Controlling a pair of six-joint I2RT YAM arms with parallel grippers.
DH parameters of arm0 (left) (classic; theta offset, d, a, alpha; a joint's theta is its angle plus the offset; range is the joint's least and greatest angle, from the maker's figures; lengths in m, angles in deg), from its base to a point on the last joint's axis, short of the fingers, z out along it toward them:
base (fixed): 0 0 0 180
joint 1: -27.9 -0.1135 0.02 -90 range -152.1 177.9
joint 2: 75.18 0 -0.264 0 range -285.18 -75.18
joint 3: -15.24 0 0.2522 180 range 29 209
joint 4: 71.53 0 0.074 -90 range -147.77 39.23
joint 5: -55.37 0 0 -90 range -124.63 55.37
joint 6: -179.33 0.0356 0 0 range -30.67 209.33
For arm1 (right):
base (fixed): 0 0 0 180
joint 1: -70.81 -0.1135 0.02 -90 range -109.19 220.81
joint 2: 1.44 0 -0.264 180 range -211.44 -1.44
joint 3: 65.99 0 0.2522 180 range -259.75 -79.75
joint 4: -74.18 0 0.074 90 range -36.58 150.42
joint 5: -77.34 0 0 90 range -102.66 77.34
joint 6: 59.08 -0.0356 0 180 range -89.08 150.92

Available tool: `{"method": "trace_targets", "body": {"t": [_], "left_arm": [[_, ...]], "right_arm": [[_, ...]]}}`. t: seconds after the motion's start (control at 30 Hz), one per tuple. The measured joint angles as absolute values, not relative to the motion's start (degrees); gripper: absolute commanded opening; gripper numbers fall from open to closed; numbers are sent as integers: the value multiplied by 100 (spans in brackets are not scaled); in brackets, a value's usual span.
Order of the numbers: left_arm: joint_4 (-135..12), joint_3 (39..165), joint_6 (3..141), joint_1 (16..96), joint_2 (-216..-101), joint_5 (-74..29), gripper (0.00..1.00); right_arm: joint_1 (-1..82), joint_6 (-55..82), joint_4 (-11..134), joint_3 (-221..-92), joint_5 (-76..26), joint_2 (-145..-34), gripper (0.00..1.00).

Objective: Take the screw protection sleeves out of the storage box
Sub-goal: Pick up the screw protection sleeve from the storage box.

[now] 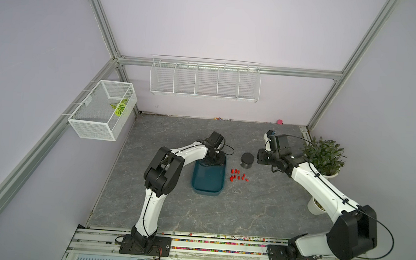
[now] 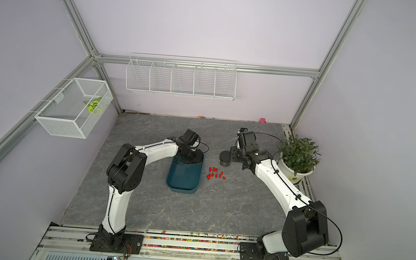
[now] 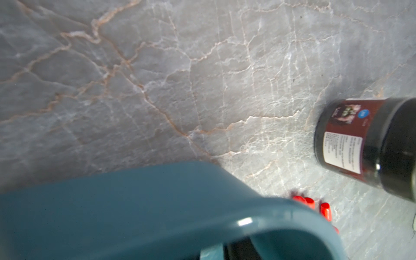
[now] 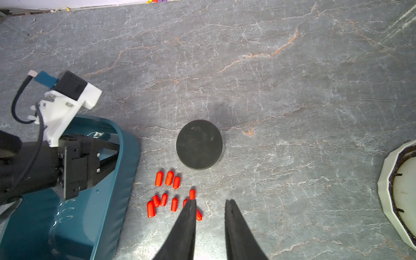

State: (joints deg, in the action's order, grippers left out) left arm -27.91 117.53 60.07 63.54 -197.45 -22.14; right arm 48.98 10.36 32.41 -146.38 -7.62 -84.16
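The red screw protection sleeves (image 1: 237, 175) (image 2: 215, 173) (image 4: 171, 195) lie in a loose cluster on the table, just right of the teal storage box (image 1: 207, 182) (image 2: 183, 178) (image 4: 90, 225). No sleeve shows inside the box. My left gripper (image 1: 213, 159) (image 4: 117, 149) reaches into the box's far end, its fingertips close to the wall there. In the left wrist view the box rim (image 3: 112, 202) fills the foreground, with sleeves (image 3: 324, 210) beyond it. My right gripper (image 1: 259, 157) (image 4: 210, 201) hangs open above the table beside the cluster, with nothing between its fingers.
A black round canister (image 1: 247, 160) (image 4: 199, 147) stands just beyond the sleeves, close to the right gripper. A potted plant (image 1: 324, 156) and a white pot (image 1: 314, 205) sit at the right edge. Wire baskets (image 1: 204, 81) (image 1: 103, 111) hang on the walls. Coloured beads (image 1: 217, 242) line the front rail.
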Motion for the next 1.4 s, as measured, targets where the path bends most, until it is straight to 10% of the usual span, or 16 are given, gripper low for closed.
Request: {"method": "trace_targets", "body": {"t": [0.83,1.4], "left_arm": [[-3114,11524,5944,6363,-19658,-2240,0],[-3197,11381,5928,6365,-19477,-2426,41]], "right_arm": [[4901,1036,3241,-14638,-806,-8445,27],[4901,1036,3241,-14638,-826,-8458,27]]}}
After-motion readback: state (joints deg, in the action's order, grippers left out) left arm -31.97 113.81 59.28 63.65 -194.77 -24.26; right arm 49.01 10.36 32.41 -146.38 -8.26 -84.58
